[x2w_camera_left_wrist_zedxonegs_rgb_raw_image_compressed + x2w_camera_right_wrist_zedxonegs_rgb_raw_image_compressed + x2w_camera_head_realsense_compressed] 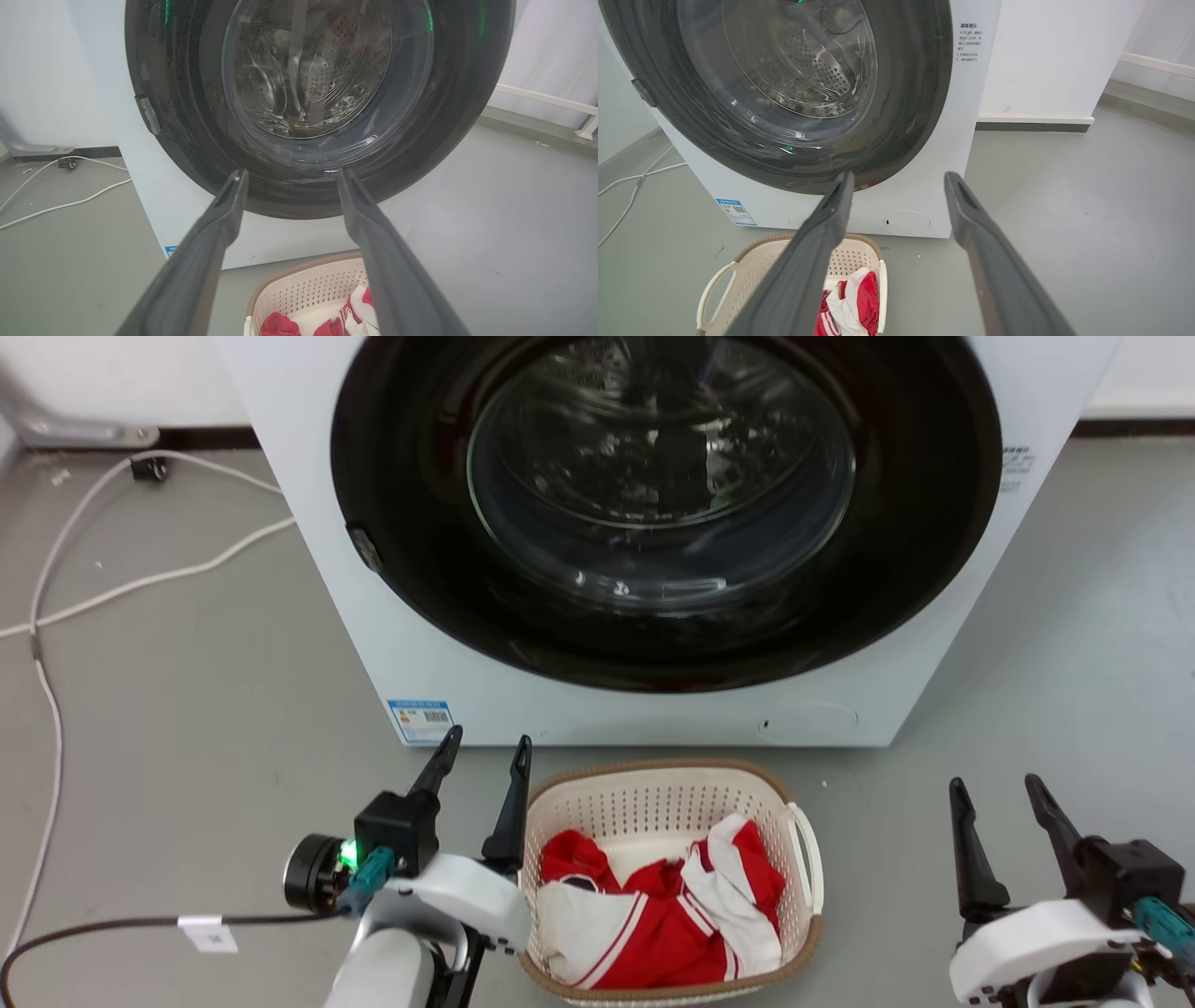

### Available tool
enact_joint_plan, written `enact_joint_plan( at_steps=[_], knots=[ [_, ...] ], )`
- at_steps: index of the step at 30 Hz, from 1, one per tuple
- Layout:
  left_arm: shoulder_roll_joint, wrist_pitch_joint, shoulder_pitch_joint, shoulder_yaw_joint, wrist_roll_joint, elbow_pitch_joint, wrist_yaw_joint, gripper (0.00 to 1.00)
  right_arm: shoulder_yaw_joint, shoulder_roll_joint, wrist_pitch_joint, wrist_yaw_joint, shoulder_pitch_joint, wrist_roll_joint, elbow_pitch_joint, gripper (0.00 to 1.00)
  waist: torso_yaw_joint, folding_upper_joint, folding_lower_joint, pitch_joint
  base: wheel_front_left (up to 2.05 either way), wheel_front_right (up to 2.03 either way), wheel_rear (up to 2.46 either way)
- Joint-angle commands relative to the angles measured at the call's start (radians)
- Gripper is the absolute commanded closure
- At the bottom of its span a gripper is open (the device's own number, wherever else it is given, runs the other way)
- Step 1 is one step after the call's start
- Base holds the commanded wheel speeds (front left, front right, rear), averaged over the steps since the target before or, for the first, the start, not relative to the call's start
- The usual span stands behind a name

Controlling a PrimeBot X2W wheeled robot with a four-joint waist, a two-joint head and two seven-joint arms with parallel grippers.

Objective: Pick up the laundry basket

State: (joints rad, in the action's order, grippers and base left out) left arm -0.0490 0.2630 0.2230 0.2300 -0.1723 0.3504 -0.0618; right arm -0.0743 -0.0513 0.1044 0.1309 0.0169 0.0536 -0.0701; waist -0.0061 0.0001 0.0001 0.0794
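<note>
Left gripper (488, 739), jaws spread, hangs just left of the laundry basket (635, 812) on the floor (187, 728) before the washer (308, 523); right gripper (995, 784), spread too, is well right. One-sided lifting could spill the clothes (653, 915).

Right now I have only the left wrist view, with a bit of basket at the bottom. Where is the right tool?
Observer: The right tool is open, apart from the basket, off its right side.
Operator: Any handles?
Observer: A white loop handle on the right wall, with nothing gripping it.
Operator: And my left tool, relative to the basket?
Observer: The left tool is open, close beside the left rim. I cannot tell if it touches.
</note>
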Motion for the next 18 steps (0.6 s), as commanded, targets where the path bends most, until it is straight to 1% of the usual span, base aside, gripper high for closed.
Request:
enact_joint_plan(
  at_steps=[1, 10, 18],
  knots=[
    [-0.002, 0.003, 0.028, -0.002, -0.006, 0.015, -0.005, 0.00, 0.002, 0.002, 0.008, 0.000, -0.025, 0.001, -0.021, 0.00, -0.011, -0.0001, -0.0001, 0.038, 0.00, 0.00, 0.00],
    [-0.009, 0.001, 0.216, -0.006, -0.033, 0.243, -0.034, 0.00, 0.042, -0.010, 0.035, 0.000, -0.218, 0.031, -0.222, 0.00, -0.043, -0.0001, -0.0001, 0.235, 0.00, 0.00, 0.00],
    [-0.031, -0.010, 0.367, -0.013, -0.072, 0.465, -0.053, 0.00, 0.130, -0.031, 0.072, 0.000, -0.394, 0.086, -0.437, 0.00, -0.068, -0.0001, -0.0001, 0.377, 0.00, 0.00, 0.00]
  ],
)
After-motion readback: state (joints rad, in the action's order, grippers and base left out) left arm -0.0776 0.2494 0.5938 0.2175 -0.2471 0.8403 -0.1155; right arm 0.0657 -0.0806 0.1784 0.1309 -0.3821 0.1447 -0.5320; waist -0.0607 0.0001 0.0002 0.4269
